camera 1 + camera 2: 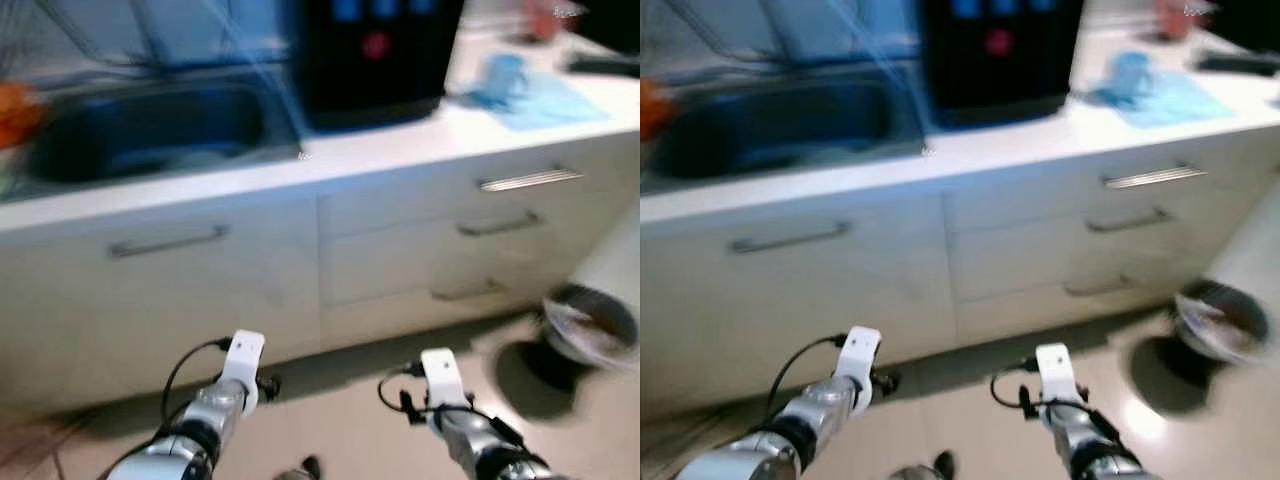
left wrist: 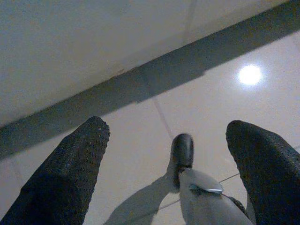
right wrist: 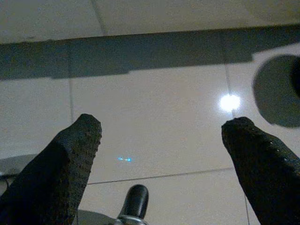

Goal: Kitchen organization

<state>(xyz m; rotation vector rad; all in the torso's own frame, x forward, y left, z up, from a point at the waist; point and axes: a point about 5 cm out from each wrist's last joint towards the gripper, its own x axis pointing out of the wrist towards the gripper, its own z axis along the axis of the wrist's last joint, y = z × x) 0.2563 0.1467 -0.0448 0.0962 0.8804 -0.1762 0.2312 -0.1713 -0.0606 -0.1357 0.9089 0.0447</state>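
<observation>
- Head views were blurred; scene was a white kitchen unit seen from above and in front.
- Tabletop (image 1: 400, 140) ran across the upper half of the frame, white, with a dark sink (image 1: 150, 130) set into it at upper left.
- Black appliance (image 1: 375, 55) with blue and red lights stood at top centre, just beside the sink's right edge.
- Blue cloth (image 1: 535, 95) lay on the tabletop at upper right, a pale blue object on it; too blurred to identify.
- Orange item (image 1: 18, 110) sat at the far left edge by the sink; kind could not be told.
- Cabinet door (image 1: 160, 290) with a bar handle occupied the left below the sink; drawers (image 1: 480, 235) with bar handles stacked at the right.
- Dark round bin (image 1: 590, 325) stood on the floor (image 1: 360, 420) at the right edge, lined and holding something pale.
- Left hand (image 2: 168, 154) hung low at lower left of the head view, fingers spread wide apart, empty, over pale floor tiles near the cabinet's shadowed base.
- Right hand (image 3: 161, 150) hung low at lower centre-right, fingers likewise spread, empty, above the tiles, with the bin's dark shape at the frame edge.
</observation>
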